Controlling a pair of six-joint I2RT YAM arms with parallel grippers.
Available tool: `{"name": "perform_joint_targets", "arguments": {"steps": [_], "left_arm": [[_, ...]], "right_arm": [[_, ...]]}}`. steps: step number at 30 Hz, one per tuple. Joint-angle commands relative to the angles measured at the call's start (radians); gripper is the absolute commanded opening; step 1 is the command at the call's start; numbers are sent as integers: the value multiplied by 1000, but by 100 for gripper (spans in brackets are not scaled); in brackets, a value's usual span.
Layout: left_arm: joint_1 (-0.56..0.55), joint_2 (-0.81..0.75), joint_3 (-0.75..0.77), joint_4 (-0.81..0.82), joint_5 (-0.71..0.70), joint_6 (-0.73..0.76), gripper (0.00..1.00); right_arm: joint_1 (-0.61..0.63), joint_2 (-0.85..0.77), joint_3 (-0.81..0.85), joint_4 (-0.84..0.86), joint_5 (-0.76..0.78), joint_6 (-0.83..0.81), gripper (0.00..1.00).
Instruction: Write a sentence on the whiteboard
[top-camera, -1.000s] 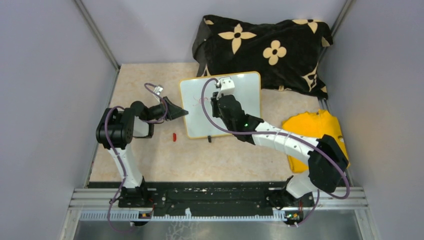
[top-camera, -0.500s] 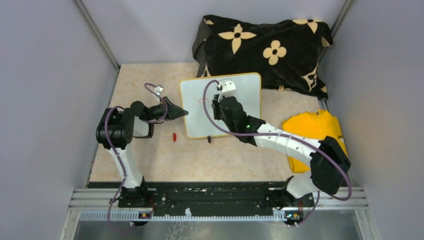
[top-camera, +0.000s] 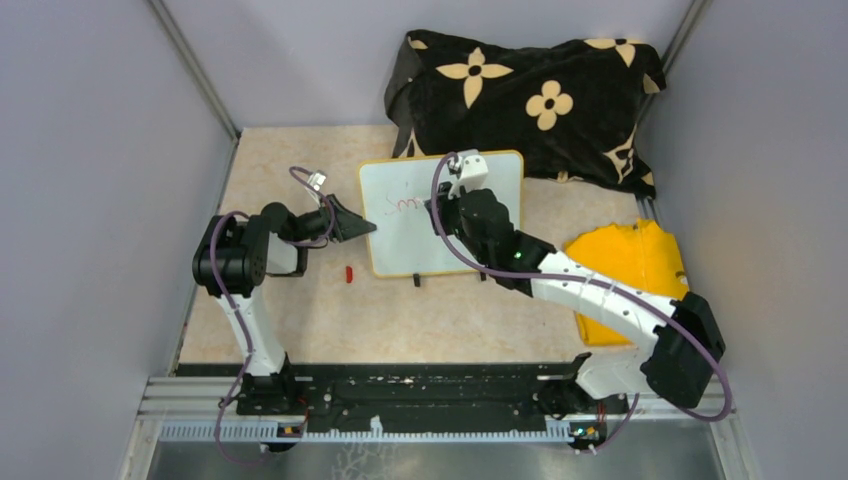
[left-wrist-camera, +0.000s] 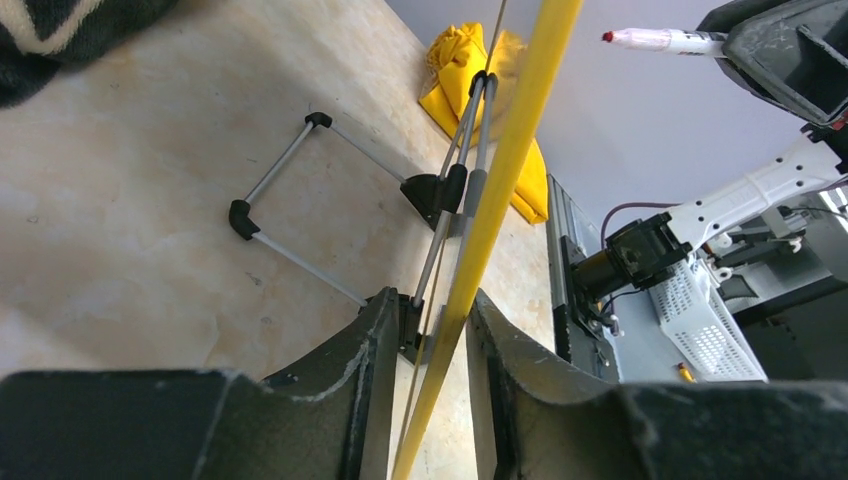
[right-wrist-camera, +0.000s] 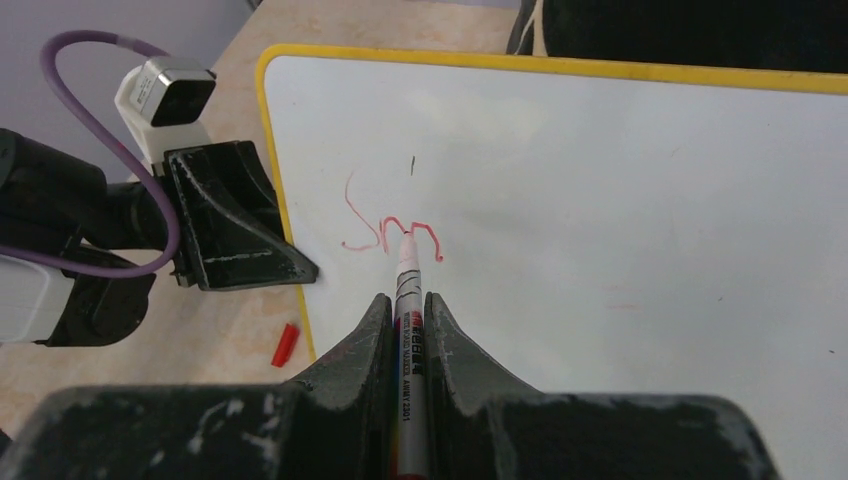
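Tip of marker (right-wrist-camera: 409, 330) sat at lettering's (right-wrist-camera: 392, 236) right end, blank board (right-wrist-camera: 650, 200) lying rightward. Clamped: right claw (right-wrist-camera: 406, 306) on marker; open: left claw (left-wrist-camera: 431, 305) around board's left edge.

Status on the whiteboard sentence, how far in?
Done: red lettering reading roughly "Sm" is on the whiteboard. In hand: right gripper holds the marker, tip at the letters; left gripper is open around the board's yellow edge. Left: the rest of the sentence.

Whiteboard (top-camera: 400, 240): right half partly under the right gripper (top-camera: 438, 207) from above; right side cropped in right wrist view;
Lettering (top-camera: 405, 205): too small to read from above;
Marker (right-wrist-camera: 407, 262): rear hidden between fingers (right-wrist-camera: 350, 350);
Cloth (right-wrist-camera: 680, 20): cropped, upper right
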Motion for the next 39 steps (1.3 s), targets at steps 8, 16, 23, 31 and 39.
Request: {"name": "perform_joint_targets", "arguments": {"steps": [8, 16, 23, 31, 39], "left_arm": [[0, 9, 32, 243, -8, -58, 44], [-1, 14, 36, 243, -8, -64, 27], [-2, 16, 37, 242, -8, -64, 18], [-2, 16, 35, 242, -10, -60, 12], [-2, 18, 36, 242, -10, -59, 10]], "right_arm": [[-6, -32, 15, 40, 22, -19, 0], [-6, 3, 30, 50, 70, -16, 0], [-6, 39, 54, 64, 62, -13, 0], [-6, 66, 73, 93, 95, -7, 0], [-6, 82, 82, 124, 116, -5, 0]]}}
